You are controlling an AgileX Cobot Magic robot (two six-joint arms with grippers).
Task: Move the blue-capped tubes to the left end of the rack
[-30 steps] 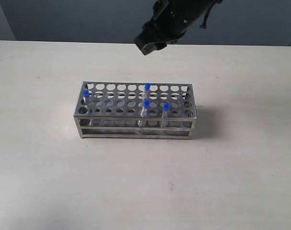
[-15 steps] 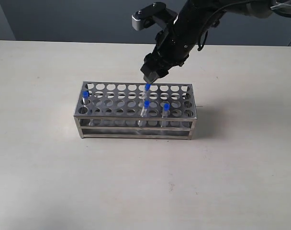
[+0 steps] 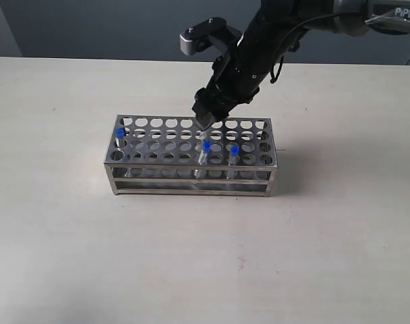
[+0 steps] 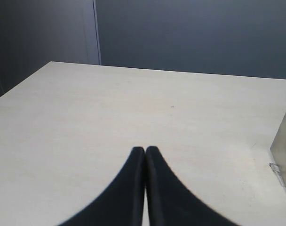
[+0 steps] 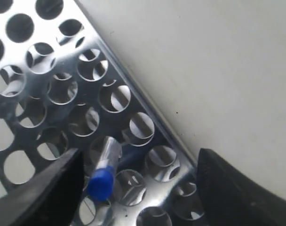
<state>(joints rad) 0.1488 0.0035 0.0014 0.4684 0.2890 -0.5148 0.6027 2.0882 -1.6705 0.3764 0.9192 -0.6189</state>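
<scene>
The steel rack (image 3: 191,186) stands mid-table. Three blue-capped tubes show in the exterior view: one at the left end (image 3: 120,134) and two near the middle of the front rows (image 3: 206,146) (image 3: 234,149). My right gripper (image 3: 209,117) hangs low over the rack's back rows and covers a fourth tube there. The right wrist view shows that tube (image 5: 101,182) leaning in its hole in the rack (image 5: 139,99), between the open fingers of the right gripper (image 5: 138,188) and close to one finger (image 5: 49,188). My left gripper (image 4: 145,149) is shut and empty above bare table.
A shiny metal edge (image 4: 284,150) shows at the border of the left wrist view. The pale table (image 3: 70,256) spreads wide around the rack. Dark wall lies behind the table's far edge.
The right arm came down from high behind the rack onto the back-row tube, then shifted slightly left and lower, now hiding its cap in the exterior view.
</scene>
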